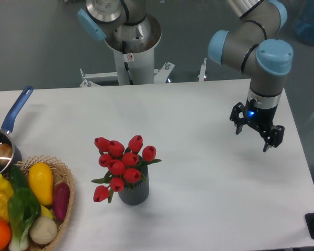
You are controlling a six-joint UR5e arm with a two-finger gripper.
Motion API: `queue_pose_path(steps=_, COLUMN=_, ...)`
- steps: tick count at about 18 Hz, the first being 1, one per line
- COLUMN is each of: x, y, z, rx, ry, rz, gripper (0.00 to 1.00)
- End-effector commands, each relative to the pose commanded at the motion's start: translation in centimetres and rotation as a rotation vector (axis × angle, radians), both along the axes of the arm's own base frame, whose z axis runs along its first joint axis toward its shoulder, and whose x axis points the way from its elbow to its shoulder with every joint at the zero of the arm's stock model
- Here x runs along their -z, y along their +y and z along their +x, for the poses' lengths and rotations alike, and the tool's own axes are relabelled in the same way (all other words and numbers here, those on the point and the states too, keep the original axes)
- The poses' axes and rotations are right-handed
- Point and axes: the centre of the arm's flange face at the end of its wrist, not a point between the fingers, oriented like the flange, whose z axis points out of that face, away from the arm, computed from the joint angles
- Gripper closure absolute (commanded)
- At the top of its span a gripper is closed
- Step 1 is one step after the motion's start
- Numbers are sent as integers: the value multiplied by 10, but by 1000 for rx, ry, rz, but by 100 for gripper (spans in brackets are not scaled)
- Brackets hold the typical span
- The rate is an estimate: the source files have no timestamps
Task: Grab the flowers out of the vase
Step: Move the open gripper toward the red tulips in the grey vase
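Observation:
A bunch of red tulip buds, the flowers (120,163), stands in the vase (134,192), a small dark grey ribbed cylinder near the table's front middle. Green leaves and stems show among the buds. My gripper (255,139) hangs over the right side of the table, well to the right of the flowers and a little farther back. Its two dark fingers are spread apart and hold nothing.
A wicker basket (67,208) of produce sits at the front left corner, holding a yellow squash, a purple vegetable, greens and an orange. A blue-handled metal pot (1,151) stands behind it. The table's right edge is close to my gripper.

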Motion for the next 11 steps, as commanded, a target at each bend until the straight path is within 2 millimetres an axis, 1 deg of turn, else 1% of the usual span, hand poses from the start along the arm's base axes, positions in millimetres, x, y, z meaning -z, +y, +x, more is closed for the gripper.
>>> queue_pose_path(steps=3, x=0, y=2, z=3, rx=3, ry=-6, rz=13, gripper=0)
queue_pose_path(steps=4, x=3, y=4, z=6, rx=4, ry=-21, rz=30, gripper=0)
queue_pose_path(steps=6, x=17, y=3, z=17, rx=22, ry=-95, rz=138, gripper=0)
queue_pose_path(steps=8, x=13, y=-6, z=28, rx=13, ry=-125, rz=211, gripper=0)
queue_pose_path(steps=9, x=14, y=-7, z=35, rx=7, ry=-135, rz=212, gripper=0)
queue_pose_path(steps=10, x=11, y=-6, z=41, rx=10, ry=-135, rz=217, gripper=0)
queue_pose_path(steps=11, x=11, y=-6, z=48, rx=14, ry=-144, rz=225, gripper=0)
